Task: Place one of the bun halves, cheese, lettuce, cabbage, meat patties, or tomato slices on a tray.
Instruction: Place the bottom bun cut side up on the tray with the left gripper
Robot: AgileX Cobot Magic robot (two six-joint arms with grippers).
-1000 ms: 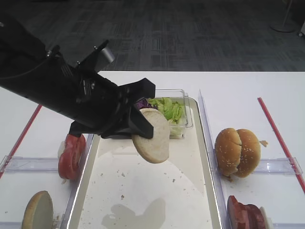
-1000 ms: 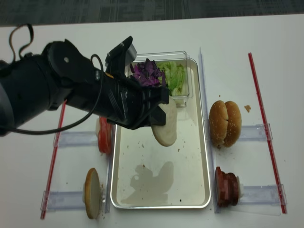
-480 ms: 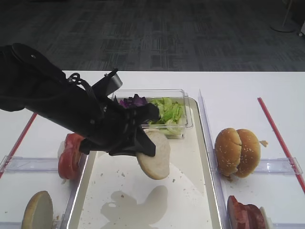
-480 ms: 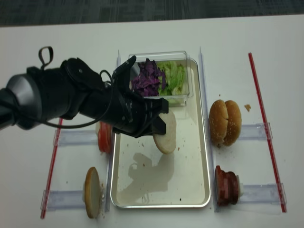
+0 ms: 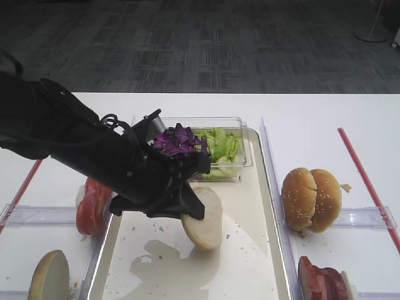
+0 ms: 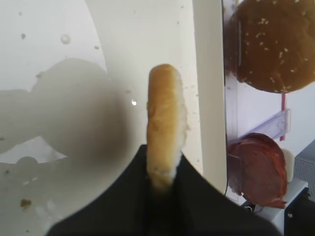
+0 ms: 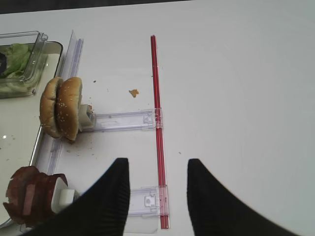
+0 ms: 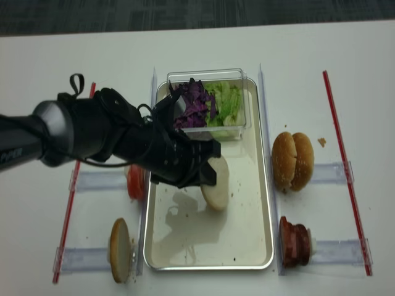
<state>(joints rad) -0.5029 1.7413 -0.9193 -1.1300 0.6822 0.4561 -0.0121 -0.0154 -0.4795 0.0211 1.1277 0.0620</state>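
Item: round flat cream-faced bun half [image 5: 203, 218], pinched on edge in the left gripper [image 5: 187, 209] fingers, now lowered from mid-air almost onto the long cream-white metal-rimmed tray [image 5: 250, 262]; contact unclear. Judgement: release due next. Right gripper [image 7: 155, 194]: fingers apart, empty, over the table.

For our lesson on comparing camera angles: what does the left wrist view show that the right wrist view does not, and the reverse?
Only the left wrist view: the left end effector shut on the pale bun half, held on edge above the tray.
Only the right wrist view: the open right end effector, the red strip, the lettuce.
Both: the sesame buns and meat patties.
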